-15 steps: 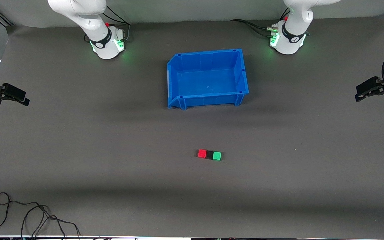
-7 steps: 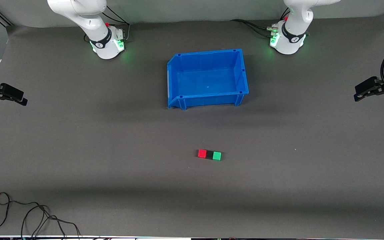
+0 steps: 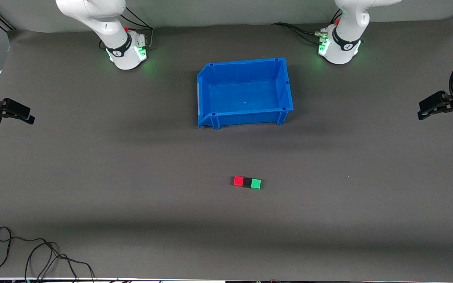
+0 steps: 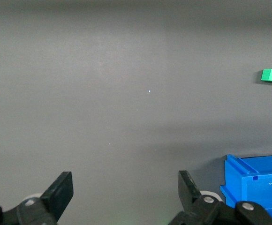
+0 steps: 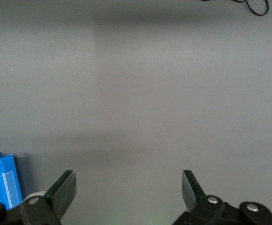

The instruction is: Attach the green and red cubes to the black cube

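Observation:
On the grey mat, nearer to the front camera than the blue bin, three small cubes lie in one row, touching: the red cube (image 3: pixel 238 181), the black cube (image 3: pixel 247 182) in the middle, and the green cube (image 3: pixel 255 183). The green cube (image 4: pixel 271 75) also shows in the left wrist view, with a sliver of the black cube beside it. My left gripper (image 3: pixel 423 112) hangs open over the left arm's end of the table, far from the cubes, holding nothing. My right gripper (image 3: pixel 29 117) hangs open over the right arm's end, also holding nothing. Both arms wait.
A blue bin (image 3: pixel 244 92) stands in the middle of the table, between the two arm bases. A corner of the blue bin (image 4: pixel 258 192) shows in the left wrist view, and another edge of the bin (image 5: pixel 0 180) in the right wrist view. Black cables (image 3: pixel 34 253) lie near the front edge at the right arm's end.
Both grippers have shifted only slightly at the table's ends. The cubes and the bin have not moved.

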